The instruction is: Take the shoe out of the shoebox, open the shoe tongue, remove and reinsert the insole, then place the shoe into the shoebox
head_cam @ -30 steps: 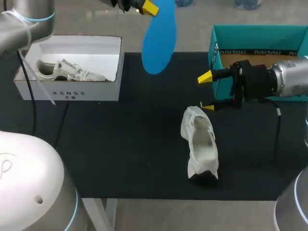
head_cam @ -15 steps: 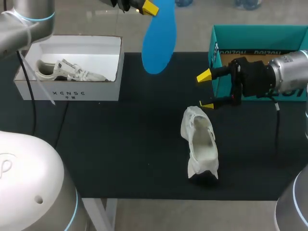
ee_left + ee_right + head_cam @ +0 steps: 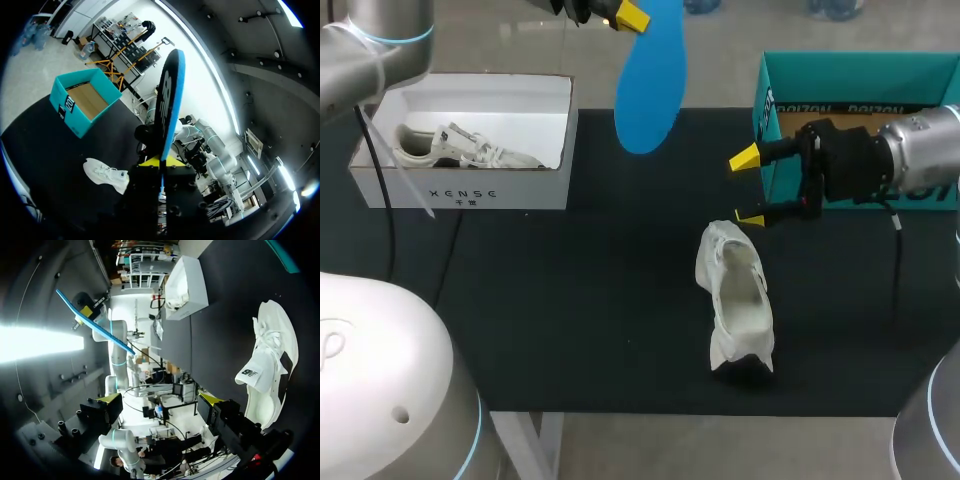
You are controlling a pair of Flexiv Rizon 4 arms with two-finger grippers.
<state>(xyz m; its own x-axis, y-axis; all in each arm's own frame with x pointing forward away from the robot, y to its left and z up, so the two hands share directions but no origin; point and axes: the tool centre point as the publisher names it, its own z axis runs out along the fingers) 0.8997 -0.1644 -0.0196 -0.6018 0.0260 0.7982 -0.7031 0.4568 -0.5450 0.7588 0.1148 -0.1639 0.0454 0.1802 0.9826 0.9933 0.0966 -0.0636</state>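
Left jaws pinched blue insole (image 3: 650, 85) aloft | right jaws gaped empty near shoe (image 3: 737, 295) | likely best: brace shoe, slide insole toe-first

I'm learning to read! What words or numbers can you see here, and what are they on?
White shoebox: spaced dark letters on its front, a brand mark.
Teal shoebox: pale letters on a black band on its inner wall, upside down, unclear.
Shoe tongue: an NB logo.

Robotics lab: two grey robot arms, the left arm (image 3: 365, 50) and the right arm (image 3: 920, 165), stand at a black-covered desk (image 3: 570, 300), with a teal shoebox (image 3: 860, 75) close beside the right gripper (image 3: 748, 190) and a white shoebox (image 3: 465, 185) well apart from it.
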